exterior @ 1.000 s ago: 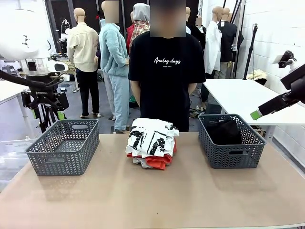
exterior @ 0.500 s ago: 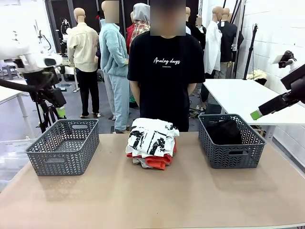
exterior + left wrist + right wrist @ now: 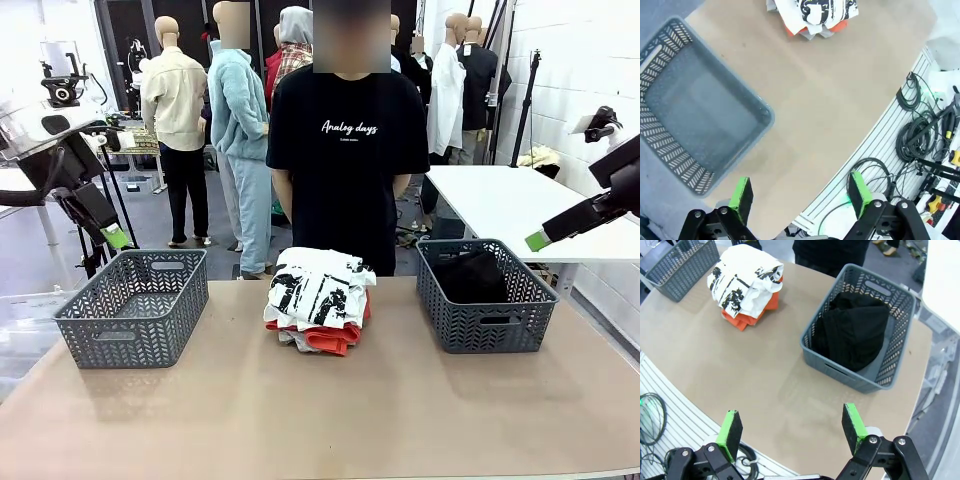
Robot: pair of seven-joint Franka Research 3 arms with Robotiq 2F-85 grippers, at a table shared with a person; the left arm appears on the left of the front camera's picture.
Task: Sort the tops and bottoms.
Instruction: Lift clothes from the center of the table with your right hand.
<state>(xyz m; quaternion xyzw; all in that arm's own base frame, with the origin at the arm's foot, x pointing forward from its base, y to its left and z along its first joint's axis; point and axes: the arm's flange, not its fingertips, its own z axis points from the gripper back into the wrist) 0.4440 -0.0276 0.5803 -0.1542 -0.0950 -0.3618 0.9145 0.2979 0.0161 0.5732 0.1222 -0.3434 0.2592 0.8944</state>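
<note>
My left gripper [image 3: 800, 192] hangs spread and empty, tops [image 3: 812, 15] piled at twelve o'clock. My right gripper [image 3: 792, 427] gapes empty too, bottoms [image 3: 852, 330] in a basket [image 3: 840, 372] at one o'clock.

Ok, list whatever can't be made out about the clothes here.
- Grey top: front view, just a sliver shows; the white T-shirt and orange top cover it.
- Black garment: bunched in the right basket; its cut can't be told, and in the front view the basket wall hides most.
- Pile: left wrist view, cut off by the top edge.
- T-shirt print: folded over, unreadable.
</note>
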